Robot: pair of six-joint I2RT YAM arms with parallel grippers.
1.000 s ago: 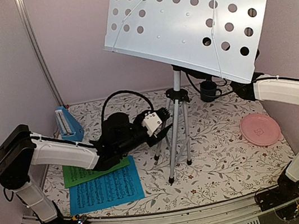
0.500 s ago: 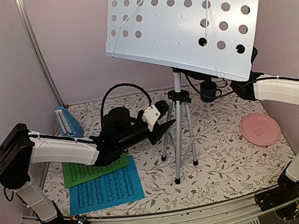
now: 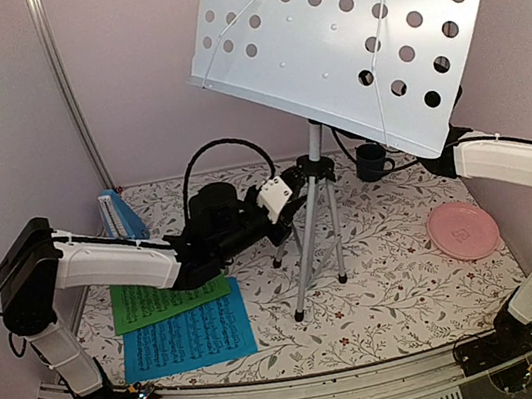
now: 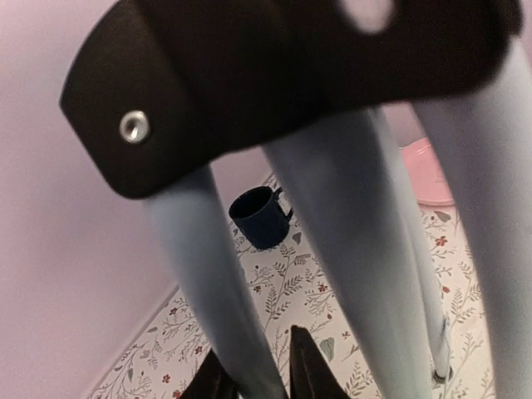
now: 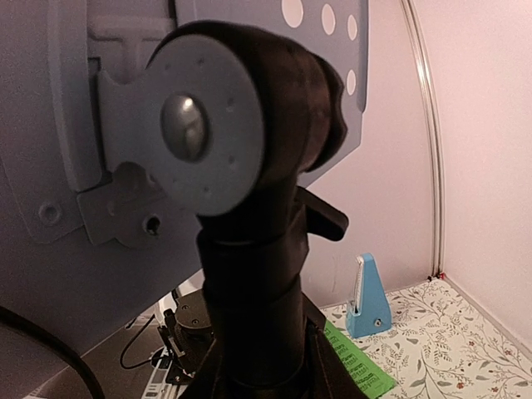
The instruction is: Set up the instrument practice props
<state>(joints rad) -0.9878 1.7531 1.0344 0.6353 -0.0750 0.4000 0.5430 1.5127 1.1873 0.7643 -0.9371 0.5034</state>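
Fingers of the left arm sat on either side of one leg of the music stand, just under the black hub where the three legs meet. No gap showed between pads and tube in the left wrist view, so I judged the leg gripped. Holding that low would let the arm spread or reposition the tripod.

The right arm's fingers were clamped on the black neck directly beneath the desk. From above they were hidden behind the desk. That grip made sense: the big perforated desk hung out towards the right and made the stand top-heavy, so a hold at the neck would steady it while the base was worked.

The stand was near the middle of the table, leaning a little, with its feet down by the floral cloth. Whether all three bore weight I could not tell.

The green sheet and blue sheet lay flat at the near left, touching, not yet on the desk. The metronome stood at the back left. The mug and plate sat apart on the right.
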